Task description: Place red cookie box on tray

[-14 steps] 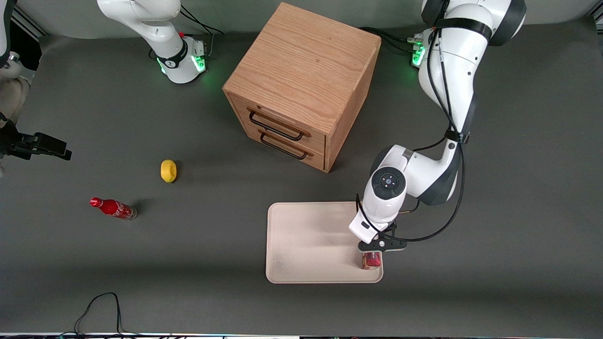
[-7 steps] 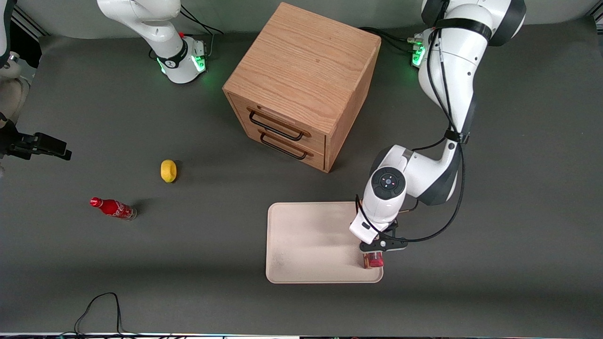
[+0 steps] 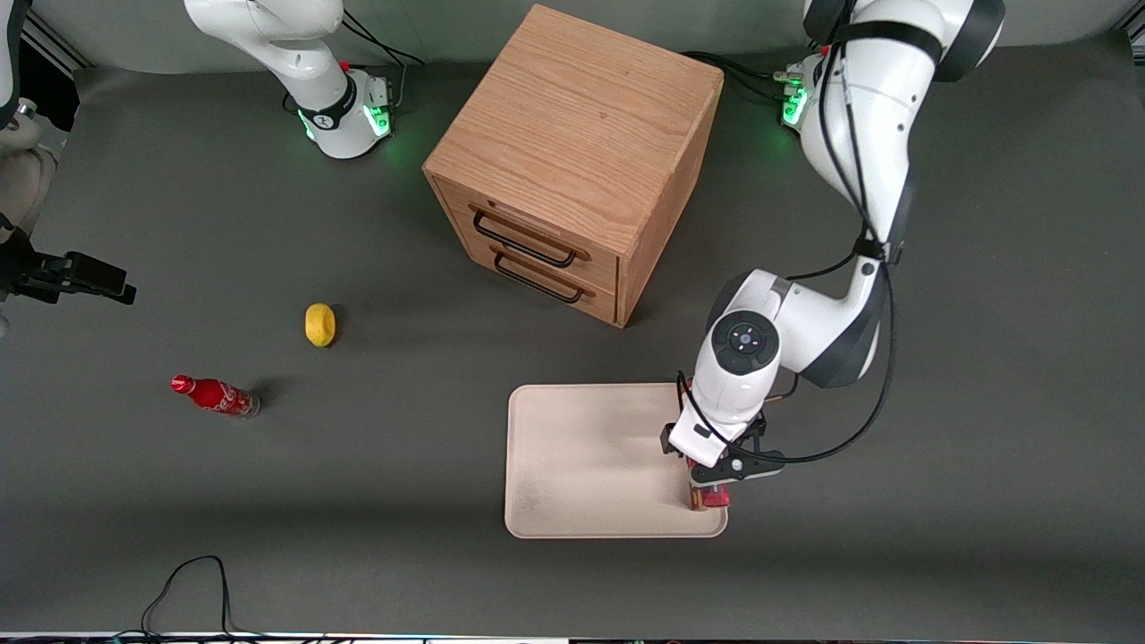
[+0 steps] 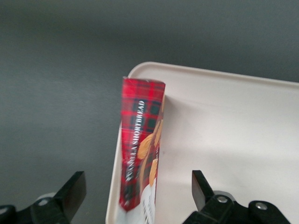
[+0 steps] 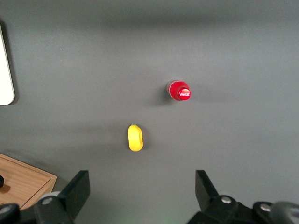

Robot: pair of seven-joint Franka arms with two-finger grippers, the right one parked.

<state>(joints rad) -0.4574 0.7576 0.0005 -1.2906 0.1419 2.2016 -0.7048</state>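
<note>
The long red tartan cookie box (image 4: pixel 140 149) lies on the flat cream tray (image 3: pixel 581 465), along its edge at the corner nearest the front camera. Just above it hangs the black two-finger gripper (image 4: pixel 135 198), fingers (image 4: pixel 200 186) spread wide and holding nothing. Farther away stands the wooden two-drawer cabinet (image 3: pixel 572 161).

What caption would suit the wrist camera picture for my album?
Open pincer poised above the red cookie box, which stands at a corner of the tray.
</note>
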